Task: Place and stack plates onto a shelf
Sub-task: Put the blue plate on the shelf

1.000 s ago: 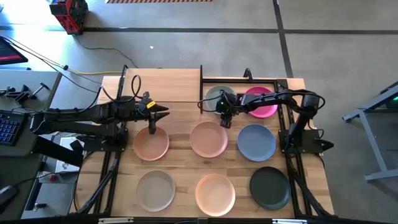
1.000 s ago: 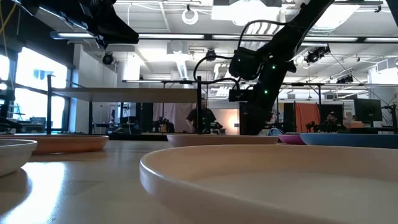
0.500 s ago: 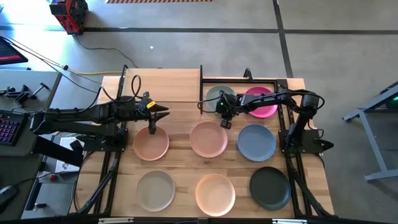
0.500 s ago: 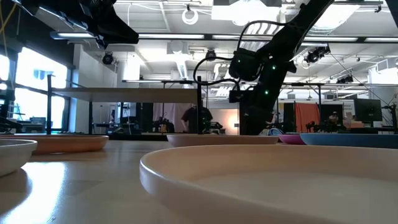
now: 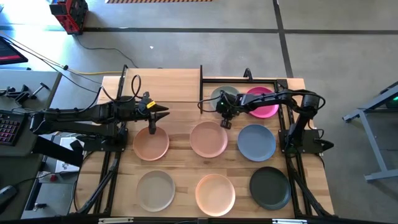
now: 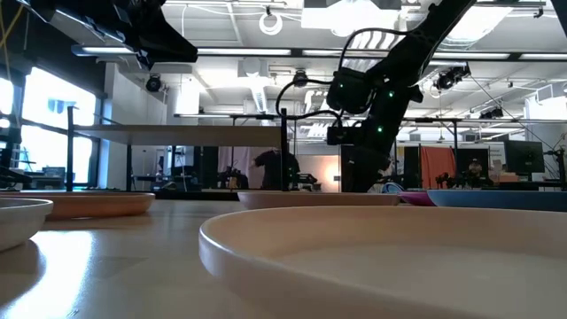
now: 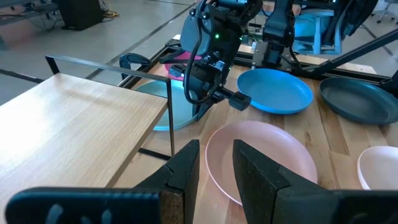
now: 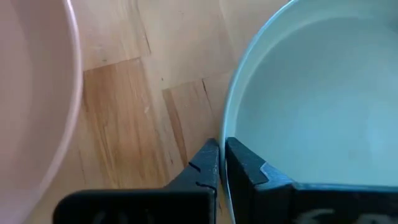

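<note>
My right gripper (image 8: 217, 149) is shut on the pale green plate (image 5: 225, 96), which sits at the table's far side inside the black frame, next to the magenta plate (image 5: 263, 102). The shelf (image 7: 81, 124), a light-wood board on thin black posts, stands left of these two plates. My left gripper (image 7: 216, 155) is open and holds nothing. It hovers over the far edge of a peach plate (image 5: 151, 144) and points toward the table's right. My right gripper pinches the pale green plate's near rim (image 8: 227, 127), one finger inside the plate and one outside. The fingers come from above, pointing down. Whether the rim is raised off the table cannot be told.
Several more plates lie flat on the plank tabletop: pink (image 5: 208, 140), slate blue (image 5: 256, 142), beige-grey (image 5: 155, 190), peach (image 5: 215, 193) and dark charcoal (image 5: 270, 186). The shelf's black frame posts (image 7: 170, 112) stand close to the green plate.
My right gripper has drawn slightly toward the table's far edge at the green plate's rim. A person in the room behind has walked leftward.
</note>
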`<action>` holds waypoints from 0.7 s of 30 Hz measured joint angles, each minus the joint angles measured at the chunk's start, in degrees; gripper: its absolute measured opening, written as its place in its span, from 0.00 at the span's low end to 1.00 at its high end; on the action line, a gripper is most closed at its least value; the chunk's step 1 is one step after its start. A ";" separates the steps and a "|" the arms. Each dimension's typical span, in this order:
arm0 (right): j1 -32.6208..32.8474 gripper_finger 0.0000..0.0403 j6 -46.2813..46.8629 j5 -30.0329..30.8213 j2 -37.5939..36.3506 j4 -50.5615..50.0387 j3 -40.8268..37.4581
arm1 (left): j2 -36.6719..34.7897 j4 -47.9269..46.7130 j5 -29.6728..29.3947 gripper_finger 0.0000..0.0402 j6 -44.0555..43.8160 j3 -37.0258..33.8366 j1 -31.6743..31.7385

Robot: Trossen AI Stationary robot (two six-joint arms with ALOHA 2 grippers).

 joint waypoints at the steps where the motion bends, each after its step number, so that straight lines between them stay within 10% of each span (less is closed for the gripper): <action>1: 0.10 0.00 0.00 0.00 -0.47 0.03 0.00 | 0.00 -0.02 0.00 0.21 -0.02 0.00 0.02; 21: 0.87 0.00 3.06 8.35 -18.37 0.05 0.00 | 0.00 -0.02 0.02 0.21 -2.60 0.00 -0.02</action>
